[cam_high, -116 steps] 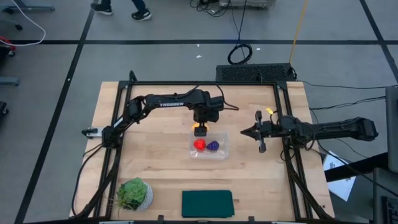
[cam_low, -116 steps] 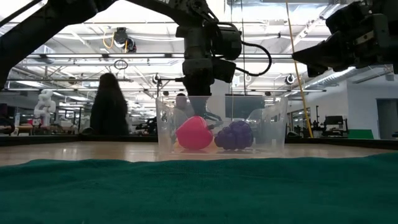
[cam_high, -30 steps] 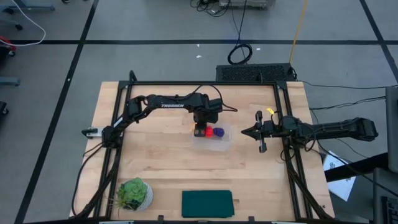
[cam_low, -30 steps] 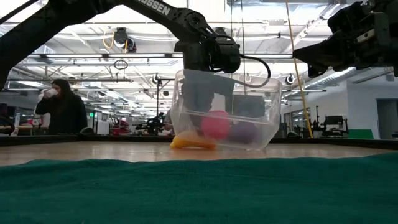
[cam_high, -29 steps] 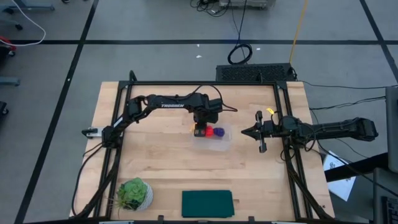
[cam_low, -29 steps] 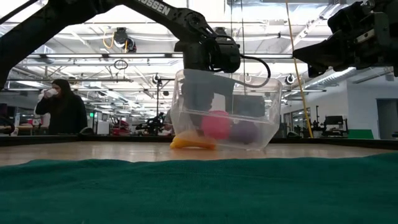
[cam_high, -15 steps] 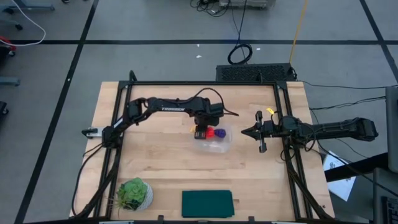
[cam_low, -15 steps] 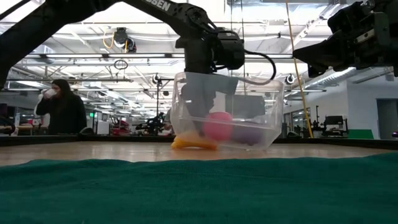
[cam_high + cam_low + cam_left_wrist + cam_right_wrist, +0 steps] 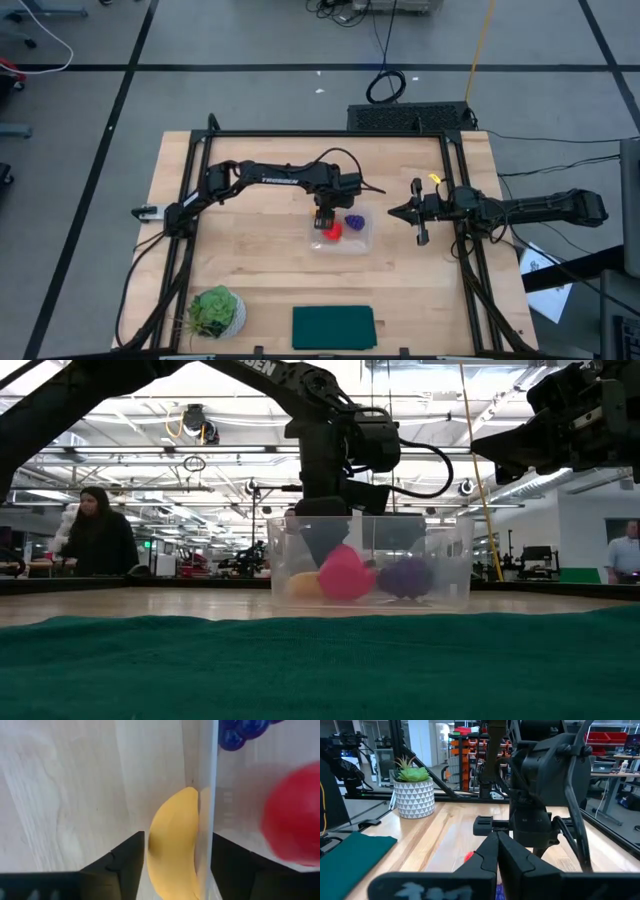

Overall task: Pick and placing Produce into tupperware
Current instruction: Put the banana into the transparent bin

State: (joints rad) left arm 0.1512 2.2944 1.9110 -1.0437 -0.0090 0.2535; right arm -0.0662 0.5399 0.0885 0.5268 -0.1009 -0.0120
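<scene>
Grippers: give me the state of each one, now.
Left gripper: open, fingers astride the tub wall, banana between them, not gripped.
Right gripper: shut, empty, waiting right of the tub.

table (image 9: 250, 250): pale wood, smooth. tupperware (image 9: 445, 565): clear glossy plastic. banana (image 9: 175, 845), red fruit (image 9: 295, 817), grapes (image 9: 240, 732): smooth plastic. green mat (image 9: 333, 327): matt cloth. arms: dark matt.

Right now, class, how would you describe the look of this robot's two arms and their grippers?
Both arms are dark, jointed and slim. The left arm carries white lettering along its link and a looping black cable near the wrist. The left gripper has flat, angular black fingers. The right gripper is black too, with a small yellow mark behind it.
</scene>
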